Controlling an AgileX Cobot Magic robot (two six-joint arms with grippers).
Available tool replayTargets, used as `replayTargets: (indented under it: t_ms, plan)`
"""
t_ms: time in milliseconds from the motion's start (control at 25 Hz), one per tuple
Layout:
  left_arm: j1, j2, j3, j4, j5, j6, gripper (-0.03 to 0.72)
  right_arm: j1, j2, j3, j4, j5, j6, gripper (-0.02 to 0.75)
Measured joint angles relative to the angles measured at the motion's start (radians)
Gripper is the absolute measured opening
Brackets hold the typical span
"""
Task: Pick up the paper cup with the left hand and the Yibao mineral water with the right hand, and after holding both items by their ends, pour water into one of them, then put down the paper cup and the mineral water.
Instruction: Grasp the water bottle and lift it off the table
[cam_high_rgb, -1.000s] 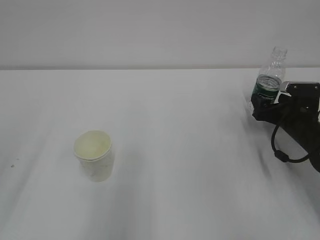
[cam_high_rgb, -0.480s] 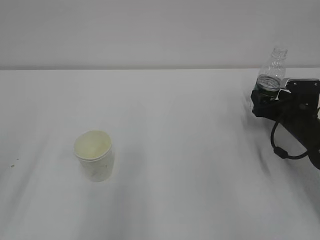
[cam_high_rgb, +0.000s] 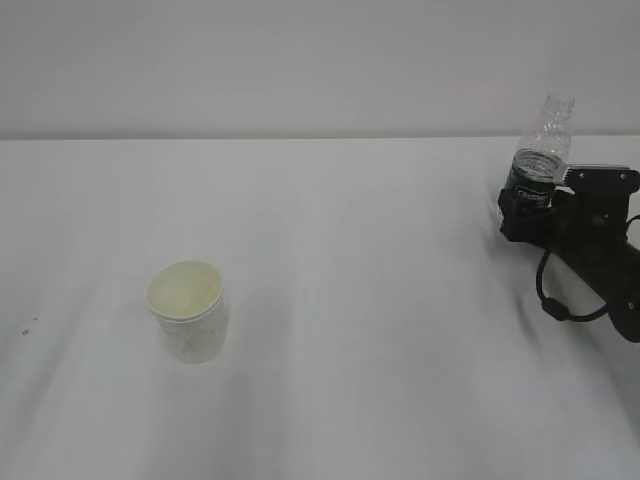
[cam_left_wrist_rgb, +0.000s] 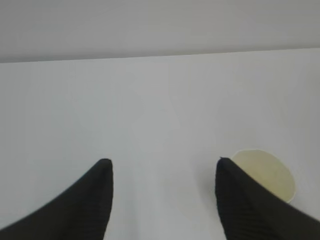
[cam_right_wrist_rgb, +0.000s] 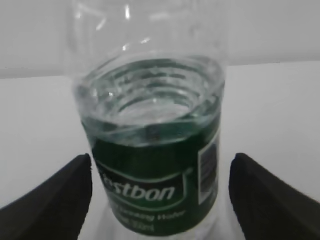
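- Clear ribbed plastic makes the Yibao mineral water (cam_right_wrist_rgb: 150, 150) light and easily dented; it stands upright at the table's (cam_high_rgb: 380, 260) far right, part full and capless, so tilting would spill it.
- Its right hand (cam_right_wrist_rgb: 160, 200) straddles the green label with jaws spread, gaps showing on both sides; that band looks the firmest hold.
- White paper cup (cam_high_rgb: 186, 310) stands front left, thin-walled, crushable.
- Left hand (cam_left_wrist_rgb: 162, 200) hovers spread, the cup just beside its right finger.

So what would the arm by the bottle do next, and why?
Probably close the right hand on the Yibao mineral water. In the right wrist view the bottle stands upright between the open fingers, with a gap on each side, so it is not gripped yet.
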Motion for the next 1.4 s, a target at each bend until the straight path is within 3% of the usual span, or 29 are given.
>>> replayTargets:
  t_ms: [1200,1400]
  plan:
    - [0.0,0.0,0.002,-0.003,-0.012,0.0,0.449,0.0,0.032,-0.074,0.012,-0.029,0.019,0.645]
    - [0.0,0.0,0.002,-0.003,-0.012,0.0,0.448,0.0,0.032,-0.074,0.012,-0.029,0.019,0.617]
